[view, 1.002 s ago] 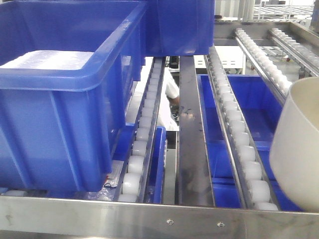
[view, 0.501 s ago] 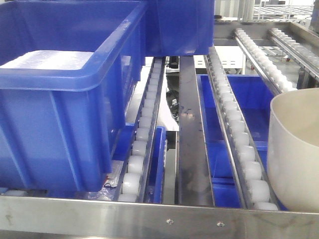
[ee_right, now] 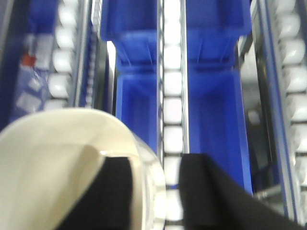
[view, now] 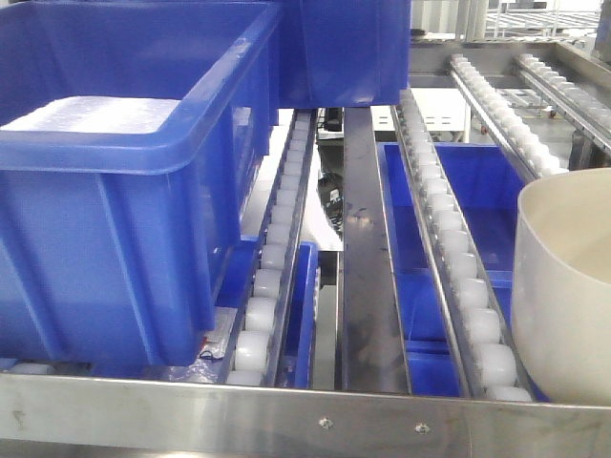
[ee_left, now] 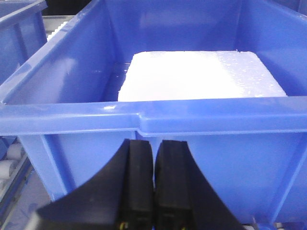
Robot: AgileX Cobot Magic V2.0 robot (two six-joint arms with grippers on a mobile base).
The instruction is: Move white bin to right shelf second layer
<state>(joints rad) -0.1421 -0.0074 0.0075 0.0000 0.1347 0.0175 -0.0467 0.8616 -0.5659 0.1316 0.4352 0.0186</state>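
Let go by the right gripper (ee_right: 154,191) fingers, the white bin (ee_right: 72,167) is judged light, stiff, slippery.

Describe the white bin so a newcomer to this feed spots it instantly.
Start at the steel rack with roller tracks and follow its front rail to the far right. There stands the white bin, let go by the right gripper. It alone is cream, rounded and glossy; its neighbours are blue rectangular crates.

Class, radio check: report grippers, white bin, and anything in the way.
Left gripper shut, empty. Right gripper open near white bin rim, over the roller tracks. Blue crate sits left, apart from it.
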